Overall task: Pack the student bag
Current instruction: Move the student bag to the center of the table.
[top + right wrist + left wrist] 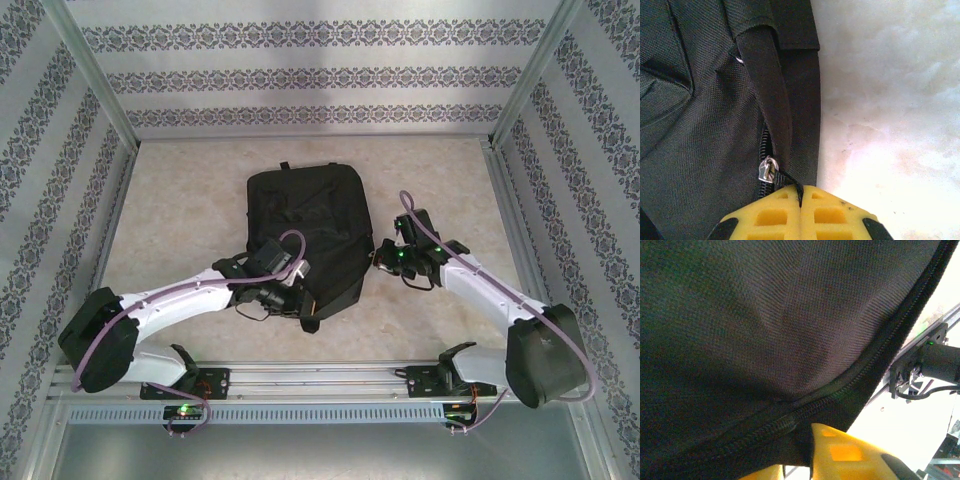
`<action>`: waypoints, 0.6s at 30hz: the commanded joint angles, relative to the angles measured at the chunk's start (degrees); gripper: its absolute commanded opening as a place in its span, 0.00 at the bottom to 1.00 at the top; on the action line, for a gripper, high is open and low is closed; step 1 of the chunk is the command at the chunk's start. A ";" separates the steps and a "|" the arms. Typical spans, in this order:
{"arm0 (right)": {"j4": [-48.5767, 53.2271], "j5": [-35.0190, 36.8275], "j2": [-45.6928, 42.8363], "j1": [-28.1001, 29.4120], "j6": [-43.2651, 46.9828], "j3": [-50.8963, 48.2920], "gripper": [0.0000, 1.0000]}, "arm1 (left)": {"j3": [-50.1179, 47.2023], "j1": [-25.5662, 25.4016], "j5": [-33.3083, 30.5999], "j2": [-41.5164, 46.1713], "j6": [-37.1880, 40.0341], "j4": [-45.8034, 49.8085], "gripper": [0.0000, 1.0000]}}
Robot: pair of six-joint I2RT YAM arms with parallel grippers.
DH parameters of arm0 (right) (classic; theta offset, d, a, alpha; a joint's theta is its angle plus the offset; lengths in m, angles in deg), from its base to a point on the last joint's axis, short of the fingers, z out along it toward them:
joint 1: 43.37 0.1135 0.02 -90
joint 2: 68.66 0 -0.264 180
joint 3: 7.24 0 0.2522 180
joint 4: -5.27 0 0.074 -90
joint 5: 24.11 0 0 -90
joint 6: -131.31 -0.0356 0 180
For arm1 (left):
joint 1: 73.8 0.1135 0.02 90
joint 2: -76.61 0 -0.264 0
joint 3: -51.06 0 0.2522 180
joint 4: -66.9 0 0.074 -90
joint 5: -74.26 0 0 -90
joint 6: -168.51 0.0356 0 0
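**Holding the zip pull, ready to work the bag's zip**

Pinching is the word for the right gripper point(801, 192); its yellow fingers are pressed flat together on the short black pull tab point(790, 181) that hangs from the small silver zip slider point(767, 171), which sits just ahead and to the left of the fingertips; I take it the tab is held so that the zip can be drawn along its track.

The large black soft fabric student bag point(305, 225) lies flat on the pale marbled table point(440, 170), between the two hands; a broad black webbing strap point(767, 80) runs away from the right fingertips over the zip line.

The left gripper point(790, 460) is tucked in at the bag's near edge, on the side away from the right hand; its jaws stand a little apart, with the zipped seam of the fabric draped just above and between them and light showing in the gap; to my eye it is there to steady or lift that edge against the pull, though it does not look like a firm hold.

No books or other contents are to be seen from where I stand; packing looks barely begun.
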 commanded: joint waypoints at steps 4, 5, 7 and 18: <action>1.69 3.11 -3.06 -0.68 -1.21 -3.80 0.00 | -0.51 -1.95 2.52 1.42 0.63 0.41 0.22; 1.43 3.09 -3.79 -0.69 -1.53 -4.54 0.00 | -0.84 -1.94 2.47 1.65 0.45 0.26 0.22; 0.88 2.64 -5.10 -0.60 -1.87 -5.62 0.00 | -1.65 -1.94 2.86 1.98 0.49 0.09 0.22; 1.23 2.89 -8.72 0.30 -0.15 -5.43 0.50 | -3.27 -1.94 2.67 5.14 0.63 0.17 0.51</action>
